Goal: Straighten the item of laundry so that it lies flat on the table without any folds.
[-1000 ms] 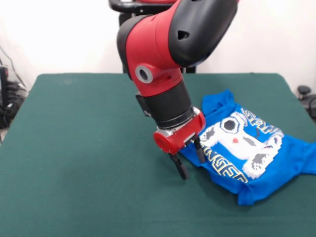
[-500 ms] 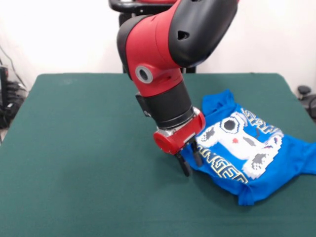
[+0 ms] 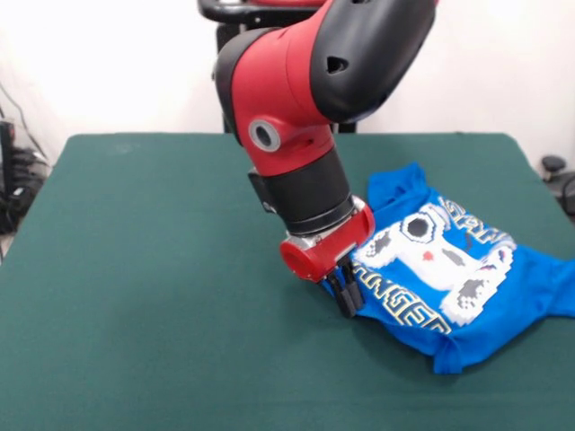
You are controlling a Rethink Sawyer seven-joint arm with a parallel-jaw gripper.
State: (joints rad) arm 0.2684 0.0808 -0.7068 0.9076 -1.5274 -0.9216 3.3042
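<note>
The item of laundry [image 3: 454, 269], a bright blue T-shirt with a white game-controller print and yellow-outlined letters, lies rumpled on the right half of the green table [image 3: 135, 269]. One sleeve points toward the back, and the near edge is folded under. My gripper [image 3: 347, 296] reaches down at the shirt's left edge, its black fingers [image 3: 342, 289] pressed together on the cloth there. The red wrist hides part of that edge.
The shirt's right side reaches the table's right edge [image 3: 561, 269]. Cables and dark gear [image 3: 13, 180] sit off the table's left side, and a black object [image 3: 557, 171] stands beyond the right edge.
The fingers stood apart over the shirt's left edge a second ago. They have since drawn together and now pinch the cloth. The arm has barely shifted.
</note>
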